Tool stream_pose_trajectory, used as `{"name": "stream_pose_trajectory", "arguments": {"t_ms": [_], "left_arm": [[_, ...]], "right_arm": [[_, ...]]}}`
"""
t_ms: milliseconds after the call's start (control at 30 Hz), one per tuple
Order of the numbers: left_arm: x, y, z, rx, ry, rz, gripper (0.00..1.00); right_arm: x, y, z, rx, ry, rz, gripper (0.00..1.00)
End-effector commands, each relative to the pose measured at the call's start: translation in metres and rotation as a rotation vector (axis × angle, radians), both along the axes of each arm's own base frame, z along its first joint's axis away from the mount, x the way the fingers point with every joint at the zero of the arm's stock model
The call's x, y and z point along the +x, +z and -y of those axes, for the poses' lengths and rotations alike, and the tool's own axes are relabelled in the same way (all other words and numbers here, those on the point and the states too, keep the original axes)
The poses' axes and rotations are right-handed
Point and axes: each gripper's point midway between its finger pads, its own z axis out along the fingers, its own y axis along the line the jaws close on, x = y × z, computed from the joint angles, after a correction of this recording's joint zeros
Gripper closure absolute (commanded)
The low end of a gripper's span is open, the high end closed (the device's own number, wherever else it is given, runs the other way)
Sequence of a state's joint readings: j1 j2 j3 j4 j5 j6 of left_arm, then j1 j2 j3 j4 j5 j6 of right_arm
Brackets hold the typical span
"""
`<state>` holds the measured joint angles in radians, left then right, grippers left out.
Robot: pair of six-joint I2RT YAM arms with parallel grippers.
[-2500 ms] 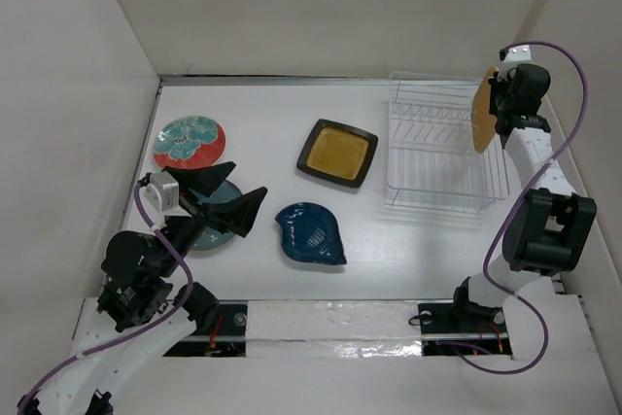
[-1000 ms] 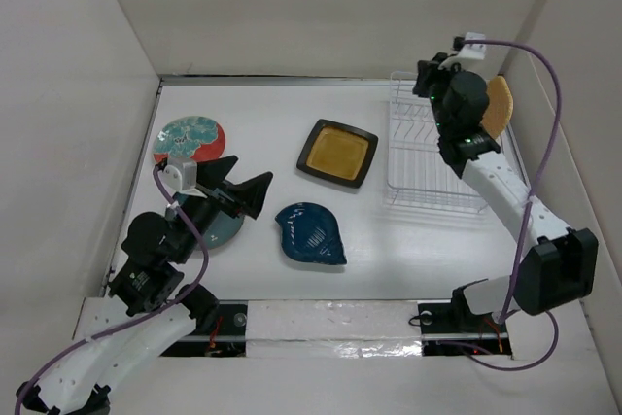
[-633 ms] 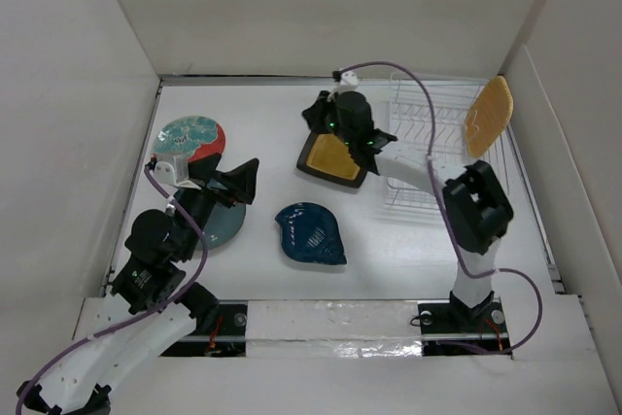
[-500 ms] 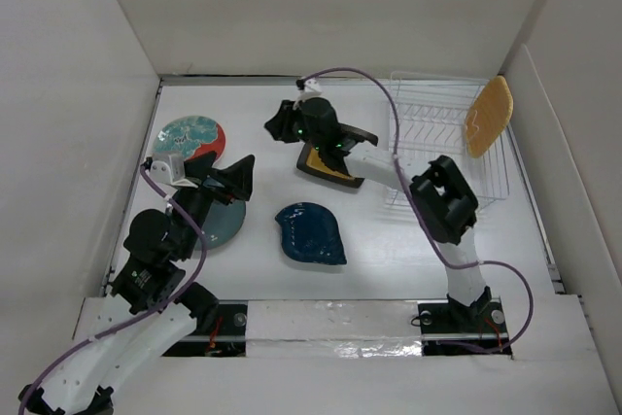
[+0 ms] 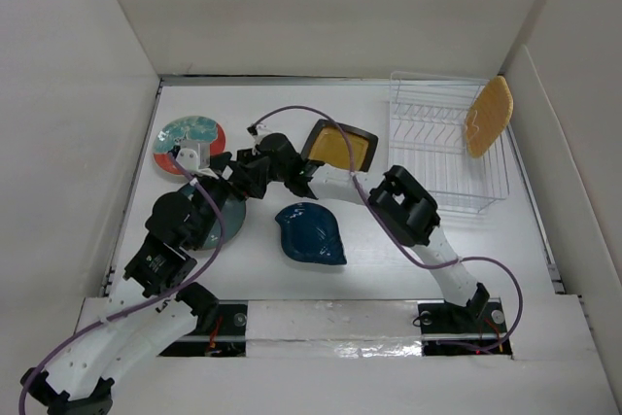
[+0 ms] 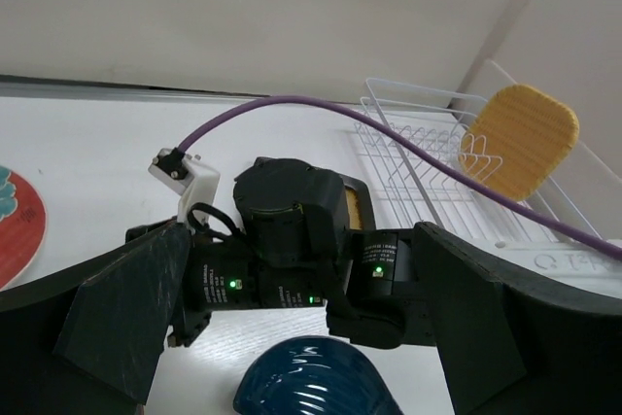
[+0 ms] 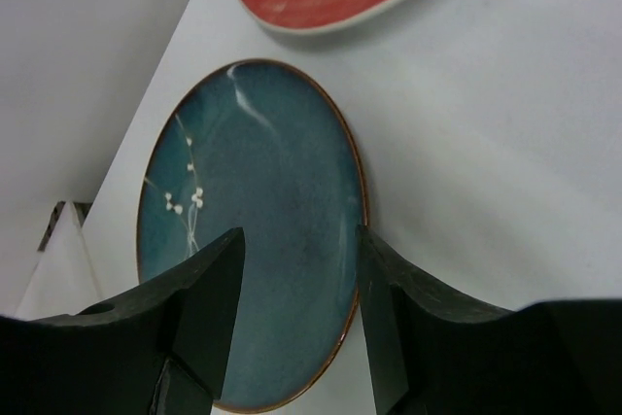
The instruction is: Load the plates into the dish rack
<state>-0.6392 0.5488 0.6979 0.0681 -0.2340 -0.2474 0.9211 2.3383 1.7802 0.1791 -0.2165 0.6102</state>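
Observation:
The orange plate [image 5: 488, 116] stands on edge at the far right of the white dish rack [image 5: 442, 167]. My right gripper [image 5: 237, 182] reaches far left, open and empty, just above the round grey-teal plate [image 7: 253, 211], its fingers [image 7: 394, 289] over that plate's right rim. My left gripper [image 6: 301, 337] is open and empty, and the right arm's wrist sits beyond and below its fingers [image 6: 126, 308]. The red-rimmed floral plate [image 5: 185, 138], mustard square plate [image 5: 342, 146] and dark blue leaf plate [image 5: 311, 233] lie flat on the table.
White walls close the table at the left, back and right. The right arm stretches across the middle, over the mustard plate's near corner. The two grippers crowd together above the grey-teal plate [image 5: 216, 225].
My right gripper let go of the orange plate in the rack and swung left across the table to the grey-teal plate. My left gripper edged slightly toward the back.

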Motion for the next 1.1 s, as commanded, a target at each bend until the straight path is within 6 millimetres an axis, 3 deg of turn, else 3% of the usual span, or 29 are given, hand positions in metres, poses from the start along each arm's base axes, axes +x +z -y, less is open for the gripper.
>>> {"name": "stream_pose_trajectory", "arguments": {"t_ms": [0, 133, 233, 567, 767, 933, 1033, 1067], "left_arm": [[-0.004, 0.021, 0.002, -0.012, -0.026, 0.065, 0.01], [-0.006, 0.023, 0.006, -0.013, -0.056, 0.073, 0.01], [-0.005, 0.021, 0.005, -0.010, -0.044, 0.072, 0.01], [-0.008, 0.023, 0.009, -0.013, -0.075, 0.080, 0.01], [-0.008, 0.022, 0.008, -0.014, -0.066, 0.081, 0.02], [-0.009, 0.024, 0.008, -0.023, -0.070, 0.086, 0.03], [-0.010, 0.024, 0.009, -0.023, -0.078, 0.086, 0.08], [-0.011, 0.026, 0.008, -0.028, -0.080, 0.094, 0.10]], "right_arm": [[-0.016, -0.001, -0.006, 0.034, 0.054, -0.040, 0.45], [-0.028, -0.033, -0.005, 0.012, 0.091, -0.110, 0.45], [-0.035, -0.043, -0.007, 0.002, 0.107, -0.127, 0.45], [-0.052, -0.056, -0.020, 0.005, 0.165, -0.176, 0.51], [-0.049, -0.060, -0.015, -0.003, 0.127, -0.178, 0.68], [-0.052, -0.053, -0.013, 0.017, 0.131, -0.179, 0.92], [-0.052, -0.039, -0.012, 0.035, 0.135, -0.160, 1.00], [-0.053, -0.023, -0.011, 0.056, 0.136, -0.144, 1.00]]}}
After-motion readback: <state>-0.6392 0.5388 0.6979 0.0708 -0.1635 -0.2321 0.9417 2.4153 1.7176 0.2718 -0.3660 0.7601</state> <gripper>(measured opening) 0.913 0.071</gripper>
